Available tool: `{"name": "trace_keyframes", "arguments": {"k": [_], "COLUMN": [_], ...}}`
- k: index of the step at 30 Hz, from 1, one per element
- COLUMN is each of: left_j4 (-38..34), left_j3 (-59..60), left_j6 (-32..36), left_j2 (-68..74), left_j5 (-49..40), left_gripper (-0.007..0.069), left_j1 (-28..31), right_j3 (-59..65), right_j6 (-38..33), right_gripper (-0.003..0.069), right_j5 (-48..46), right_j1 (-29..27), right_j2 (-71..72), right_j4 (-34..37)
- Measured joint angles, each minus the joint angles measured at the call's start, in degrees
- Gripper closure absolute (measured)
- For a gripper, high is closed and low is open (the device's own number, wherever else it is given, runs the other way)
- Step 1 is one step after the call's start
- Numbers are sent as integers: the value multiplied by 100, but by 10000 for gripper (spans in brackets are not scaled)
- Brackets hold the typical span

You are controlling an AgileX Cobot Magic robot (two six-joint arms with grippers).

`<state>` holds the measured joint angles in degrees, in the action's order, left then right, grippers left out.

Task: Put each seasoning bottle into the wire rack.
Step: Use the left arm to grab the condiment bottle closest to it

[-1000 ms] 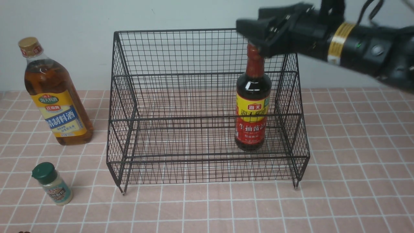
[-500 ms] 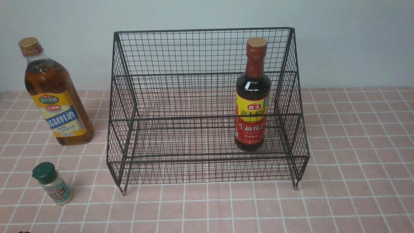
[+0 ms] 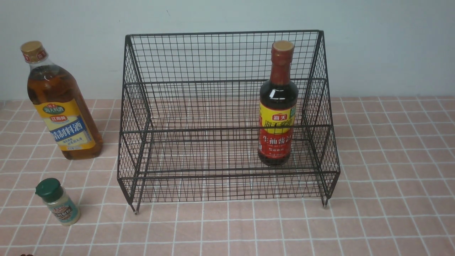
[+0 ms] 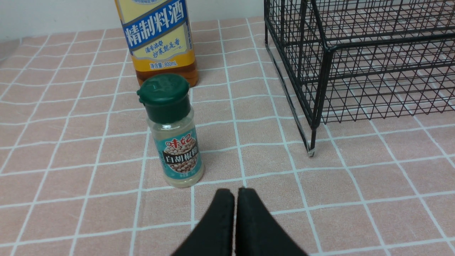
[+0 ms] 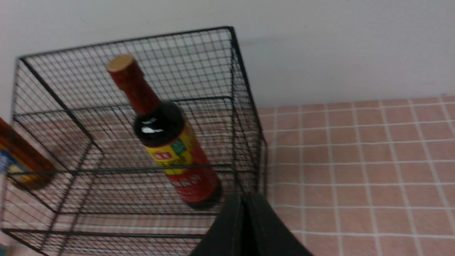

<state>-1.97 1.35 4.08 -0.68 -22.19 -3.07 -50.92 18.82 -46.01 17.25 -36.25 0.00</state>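
Dark red-necked soy-sauce bottle is standing in black wire-mesh rack | tiny green-capped jar, tall amber bottle are waiting at left edge of pink-tiled counter | left gripper, right gripper closed, empty | advice: gripping jar below cap.

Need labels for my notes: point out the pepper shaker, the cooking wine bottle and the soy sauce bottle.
pepper shaker [image 4: 177, 149]: left wrist view, on its teal label.
cooking wine bottle [image 3: 64, 122]: front view, on its yellow-blue label.
soy sauce bottle [image 3: 278, 117]: front view, on its yellow label band.
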Motion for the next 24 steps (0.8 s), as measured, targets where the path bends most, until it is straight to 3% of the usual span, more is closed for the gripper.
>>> {"name": "trace_keyframes", "arguments": {"k": [6, 14, 19, 24], "left_j4": [0, 0, 0, 0], "left_j3": [0, 0, 0, 0], "left_j6": [0, 0, 0, 0], "left_j2": [0, 0, 0, 0], "left_j5": [0, 0, 0, 0], "left_gripper": [631, 631, 631, 631], "left_j1": [0, 0, 0, 0], "right_j3": [631, 694, 705, 853], "right_j6": [-5, -45, -662, -1718], "right_gripper": [672, 672, 672, 672], "right_j5": [1211, 1357, 1383, 1596], "right_j1": [0, 0, 0, -49], "right_j2": [494, 564, 564, 788], "right_j4": [591, 637, 293, 271]}}
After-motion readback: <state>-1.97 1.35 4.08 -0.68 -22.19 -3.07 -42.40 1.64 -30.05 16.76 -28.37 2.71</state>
